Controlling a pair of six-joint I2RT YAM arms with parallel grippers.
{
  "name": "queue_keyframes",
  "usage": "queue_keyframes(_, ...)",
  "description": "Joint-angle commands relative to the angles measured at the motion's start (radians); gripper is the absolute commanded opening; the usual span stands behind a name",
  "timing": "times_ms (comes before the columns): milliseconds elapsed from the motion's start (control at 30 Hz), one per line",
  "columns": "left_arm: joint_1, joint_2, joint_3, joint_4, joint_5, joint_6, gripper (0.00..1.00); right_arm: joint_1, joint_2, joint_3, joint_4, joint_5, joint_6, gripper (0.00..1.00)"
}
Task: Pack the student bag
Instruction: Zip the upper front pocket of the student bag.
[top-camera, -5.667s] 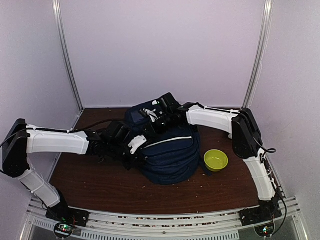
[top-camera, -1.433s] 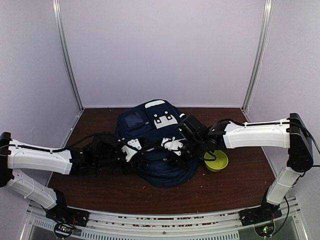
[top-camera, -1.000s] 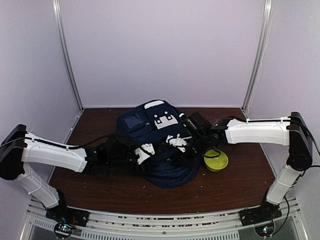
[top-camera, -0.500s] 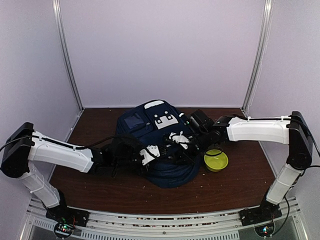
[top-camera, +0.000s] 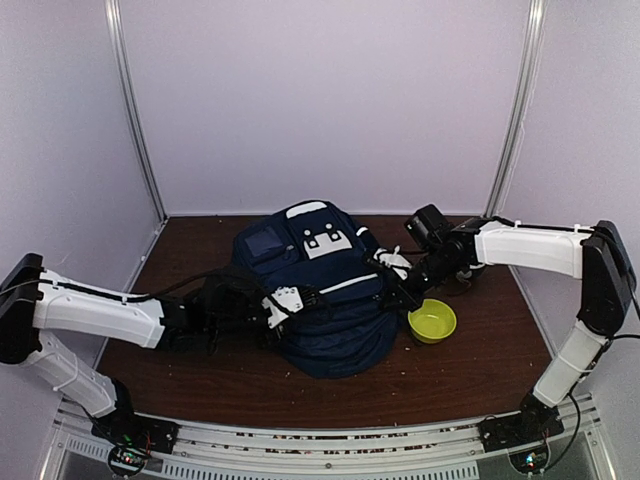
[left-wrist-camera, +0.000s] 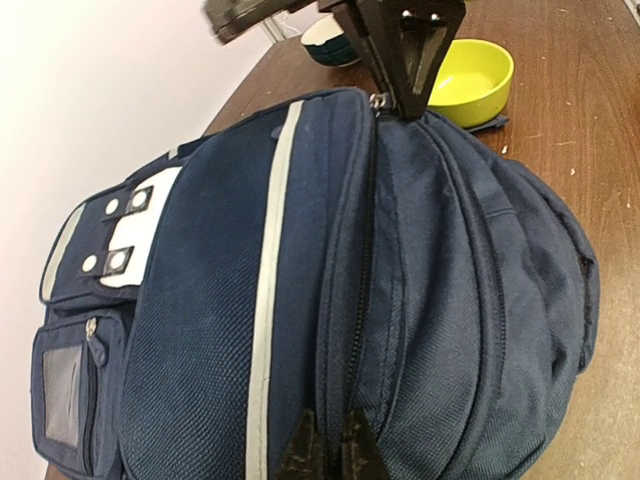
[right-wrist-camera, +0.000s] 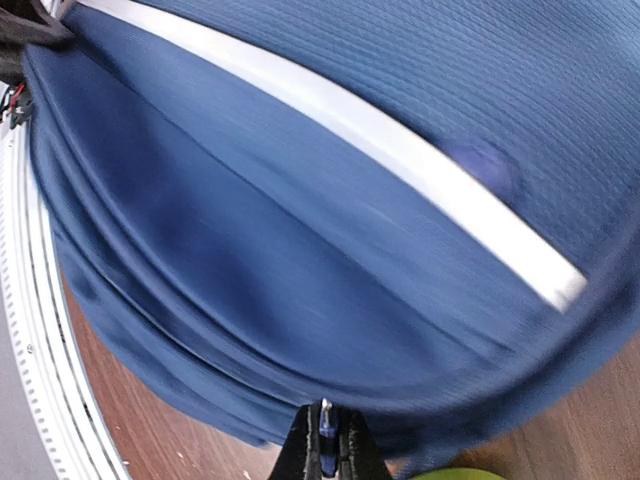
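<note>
The student bag, a large navy backpack with a thin white stripe, lies on the brown table. My left gripper is at the bag's left side. In the left wrist view it is shut on the bag's fabric fold beside the main zipper. My right gripper is at the bag's right end, by the bowl. It is shut on a small blue zipper pull. The left wrist view shows the right gripper at the far end of the zipper line.
A yellow-green bowl sits on the table just right of the bag, under my right arm; the same bowl shows in the left wrist view. White walls with metal posts enclose the table. A metal rail runs along the near edge.
My left gripper has shut on the bag's fabric near the zipper's left end. My right gripper has drawn the zipper pull rightward to the bag's right end.
</note>
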Motion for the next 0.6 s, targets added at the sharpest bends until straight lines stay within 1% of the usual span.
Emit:
queue_keyframes(0, 0.052, -0.096, -0.047, -0.051, -0.108, -0.062, 0.0, -0.063, -0.004, -0.01, -0.058, 0.096, -0.036, 0.0)
queue_keyframes(167, 0.117, -0.143, -0.049, -0.128, -0.15, -0.091, 0.0, -0.083, 0.009, 0.002, -0.05, 0.124, -0.067, 0.0)
queue_keyframes(267, 0.152, -0.161, -0.041, -0.174, -0.158, -0.127, 0.0, -0.079, -0.004, -0.003, -0.043, 0.107, -0.081, 0.0)
queue_keyframes(400, 0.173, -0.183, -0.049, -0.232, -0.193, -0.164, 0.0, -0.046, -0.003, 0.014, -0.052, 0.069, -0.091, 0.0)
queue_keyframes(567, 0.179, -0.248, -0.073, -0.288, -0.257, -0.207, 0.0, 0.009, -0.001, 0.023, -0.014, 0.014, -0.061, 0.0)
